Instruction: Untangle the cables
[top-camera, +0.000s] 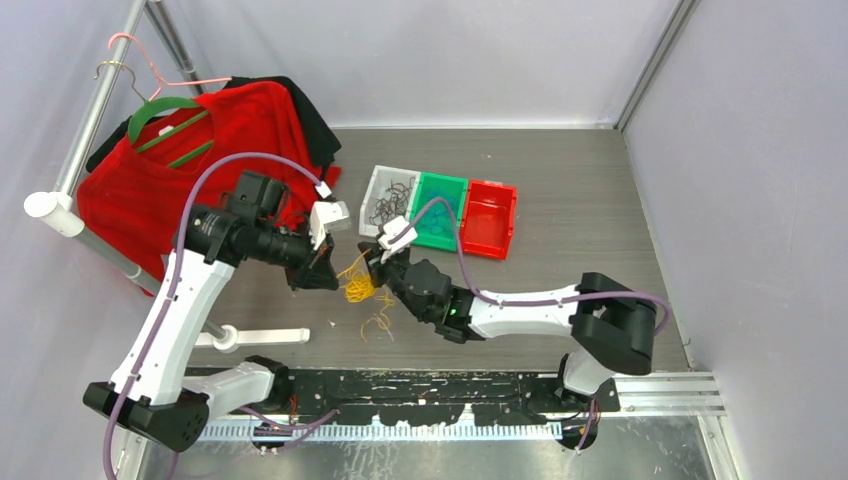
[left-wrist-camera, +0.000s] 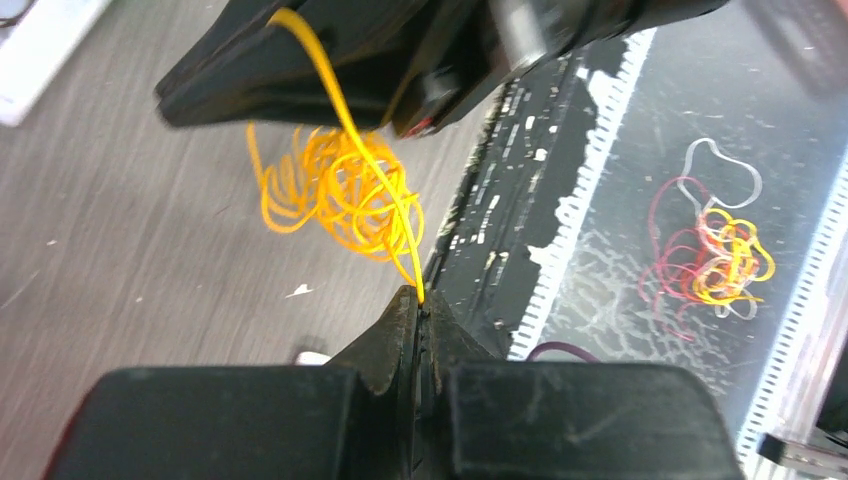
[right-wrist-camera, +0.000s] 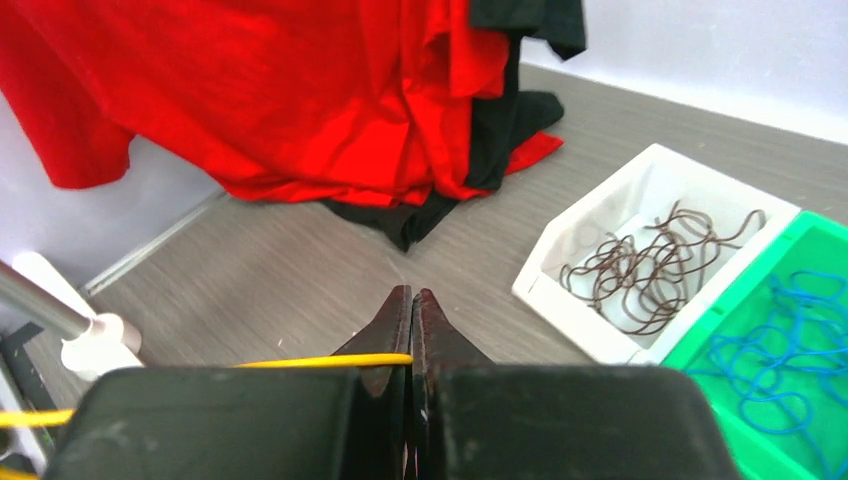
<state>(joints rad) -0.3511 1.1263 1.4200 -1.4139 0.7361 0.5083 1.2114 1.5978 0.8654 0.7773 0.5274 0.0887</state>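
Note:
A tangle of yellow-orange cables (top-camera: 358, 288) hangs above the grey table between my two grippers. My left gripper (top-camera: 325, 262) is to its left. In the left wrist view this gripper (left-wrist-camera: 420, 300) is shut on one yellow strand, which runs up from the tangle (left-wrist-camera: 345, 190) to the dark fingers of the right gripper (left-wrist-camera: 330, 60). My right gripper (top-camera: 378, 258) is just right of the tangle. In the right wrist view it (right-wrist-camera: 412, 298) is shut, with a yellow cable (right-wrist-camera: 320, 361) pinched between its jaws and leading off to the left.
A white bin (top-camera: 372, 190) holds brown cables (right-wrist-camera: 650, 270), and a green bin (top-camera: 443, 180) holds blue cables (right-wrist-camera: 790, 340). A red bin (top-camera: 492, 188) stands beside them. A red shirt (top-camera: 200, 170) hangs at the back left. Another mixed tangle (left-wrist-camera: 715, 255) lies below the near edge.

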